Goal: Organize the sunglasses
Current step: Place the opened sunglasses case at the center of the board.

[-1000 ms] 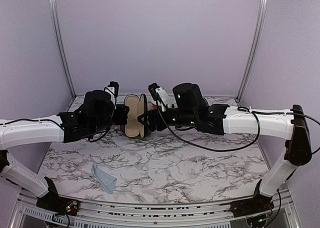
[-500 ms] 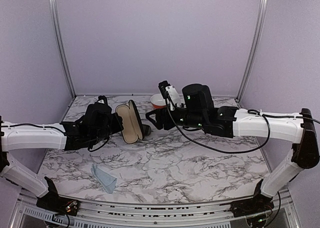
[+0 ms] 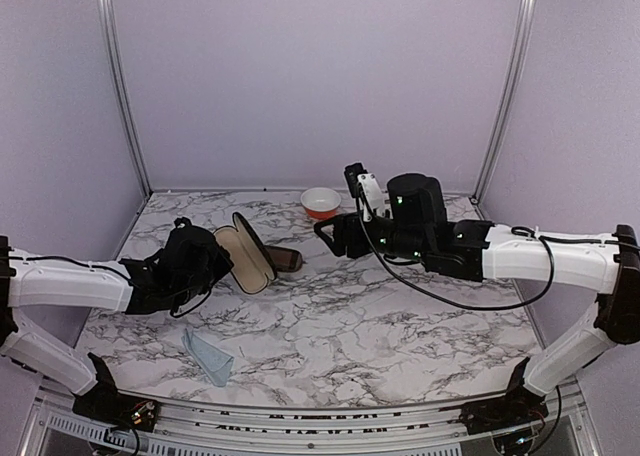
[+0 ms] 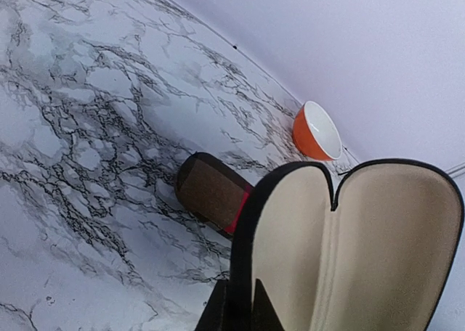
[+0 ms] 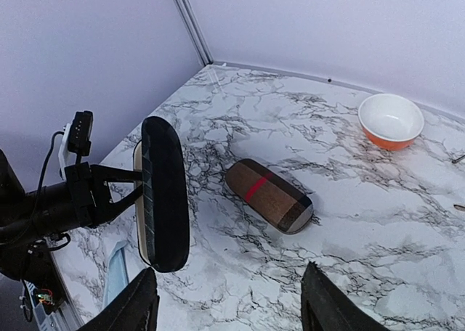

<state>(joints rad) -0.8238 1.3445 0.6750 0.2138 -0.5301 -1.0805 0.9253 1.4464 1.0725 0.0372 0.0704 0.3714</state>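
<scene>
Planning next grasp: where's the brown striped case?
Top view: the brown striped case lies left of centre, just right of the open black case, with the orange bowl behind it.

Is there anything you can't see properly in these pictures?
Sunglasses: in no view. The brown case is closed, so its inside is hidden.
Left pincer: in the left wrist view, cut off by the bottom edge and covered by the open black case it grips.
Thin dark bits: at the right wrist view's right edge, cut off and too small to name.
</scene>
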